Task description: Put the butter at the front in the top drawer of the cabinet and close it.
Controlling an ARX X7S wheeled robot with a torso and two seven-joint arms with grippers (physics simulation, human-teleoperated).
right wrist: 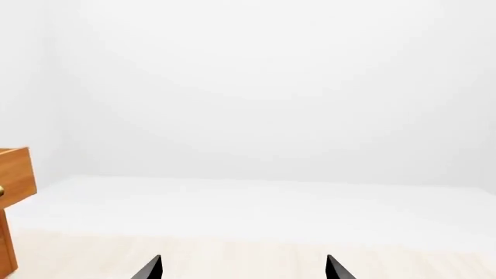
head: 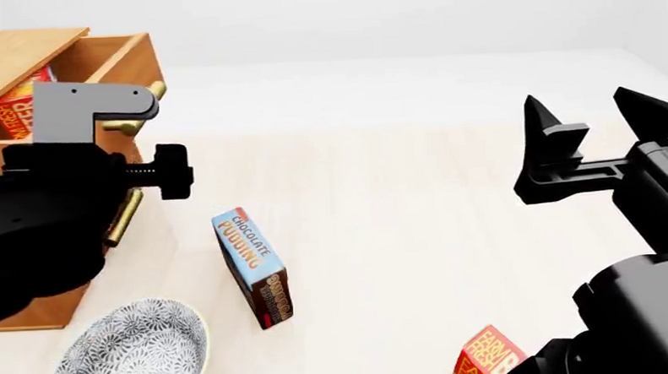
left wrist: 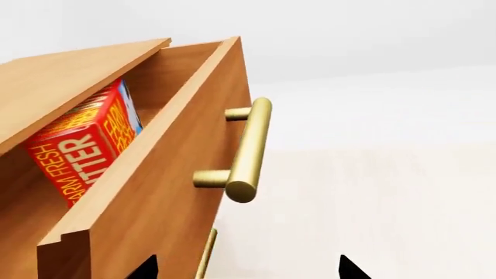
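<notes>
Both black fingertips of the left gripper (left wrist: 246, 268) show only as two points well apart in the left wrist view, with nothing between them — it is released and empty. Just beyond them stands the light brown wooden cabinet (left wrist: 69, 81) with its top drawer (left wrist: 166, 174) pulled out. Inside the drawer a small red-orange carton lettered "FARM FRESH BUTTER" (left wrist: 81, 145) leans tilted against the drawer's inner wall, a blue panel showing on one side. The drawer's brass bar handle (left wrist: 250, 150) sticks out from its front board; a second brass handle (left wrist: 206, 253) of a lower drawer peeks out beneath.

From the head view, the left arm's grey bracket and black body cover much of the cabinet (head: 13, 49) at the pale floor's far left edge; whether that gripper is spread cannot be told here. The butter (head: 17, 106) shows inside the open drawer (head: 119, 57). The right gripper (head: 584, 108) hangs over the floor's right side, its black fingers spread apart, holding nothing. A blue-and-brown "CHOCOLATE PUDDING" carton (head: 253, 266) stands tilted near the middle, a patterned grey-and-white bowl (head: 132, 352) sits by the near left corner, empty, and a second red-orange butter carton (head: 486, 356) lies at the near edge.

Through the right wrist view, two black tips of the right gripper (right wrist: 243, 267) sit well apart — a sliver of the cabinet (right wrist: 15, 174) at one edge.
</notes>
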